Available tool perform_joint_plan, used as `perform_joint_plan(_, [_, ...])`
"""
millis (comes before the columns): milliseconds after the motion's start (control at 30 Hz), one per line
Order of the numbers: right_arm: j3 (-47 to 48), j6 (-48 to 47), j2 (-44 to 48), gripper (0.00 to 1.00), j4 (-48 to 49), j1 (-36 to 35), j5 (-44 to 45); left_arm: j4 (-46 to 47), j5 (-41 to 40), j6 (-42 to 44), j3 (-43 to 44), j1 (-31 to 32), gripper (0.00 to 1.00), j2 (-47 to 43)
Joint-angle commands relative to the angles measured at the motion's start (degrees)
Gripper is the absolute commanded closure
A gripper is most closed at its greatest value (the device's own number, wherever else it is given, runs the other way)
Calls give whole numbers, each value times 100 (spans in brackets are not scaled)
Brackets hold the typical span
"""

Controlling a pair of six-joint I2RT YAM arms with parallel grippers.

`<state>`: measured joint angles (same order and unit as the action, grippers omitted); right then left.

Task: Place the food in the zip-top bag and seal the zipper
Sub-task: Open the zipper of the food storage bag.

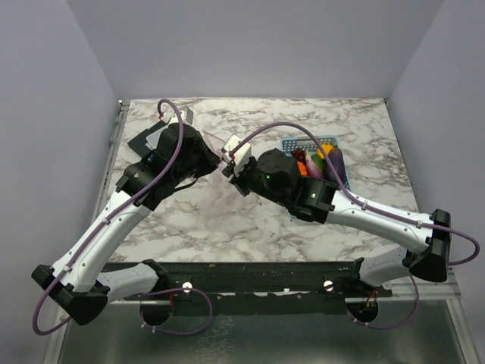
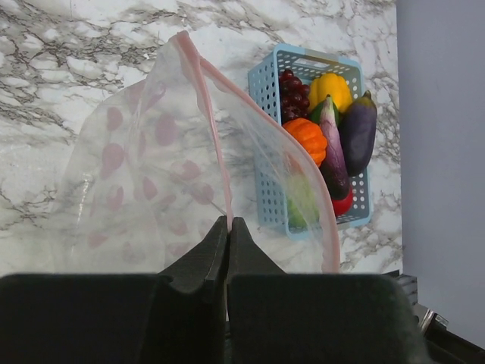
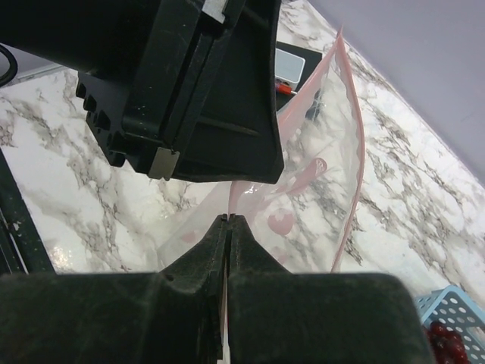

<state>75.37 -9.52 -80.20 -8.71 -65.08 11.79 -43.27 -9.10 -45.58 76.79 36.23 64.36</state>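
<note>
The clear zip-top bag (image 2: 151, 167) with pink spots hangs above the table between my two arms, its mouth open. My left gripper (image 2: 228, 221) is shut on the pinkish-red zipper strip (image 2: 216, 144) on one side of the mouth. My right gripper (image 3: 228, 218) is shut on the strip of the bag (image 3: 303, 197), close under the left gripper's body (image 3: 204, 83). The food lies in the light-blue basket (image 2: 265, 83): orange pumpkin (image 2: 305, 138), dark eggplant (image 2: 358, 129), yellow piece (image 2: 331, 89), grapes (image 2: 292, 95), red tomato (image 2: 343, 203), green cabbage (image 2: 301, 201) seen through the bag.
In the top view the basket (image 1: 292, 142) sits right of centre, just behind my right arm's wrist (image 1: 273, 174). A flat black object (image 1: 144, 140) lies at the back left beside my left arm. The table's right edge runs close past the basket.
</note>
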Motion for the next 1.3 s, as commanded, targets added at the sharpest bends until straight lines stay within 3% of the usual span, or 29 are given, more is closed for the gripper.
perform_joint_plan(0, [255, 26, 186, 89, -281, -79, 297, 80, 111, 79, -135, -4, 100, -257])
perform_joint_plan(267, [948, 349, 346, 60, -1348, -86, 788, 73, 243, 172, -270, -2, 100, -384])
perform_joint_plan(500, [1752, 778, 113, 50, -2399, -84, 1261, 50, 387, 250, -323, -6, 100, -398])
perform_joint_plan(900, [2885, 1576, -855, 43, -3610, -84, 1169, -42, 553, 342, -244, -2, 100, -406])
perform_joint_plan(1133, [3003, 1853, -1286, 44, -4023, -84, 1490, -85, 593, 398, -187, -2, 100, -409])
perform_joint_plan(1267, [2907, 1962, -1357, 50, -4102, -84, 1679, -137, 609, 449, -127, -2, 100, -366])
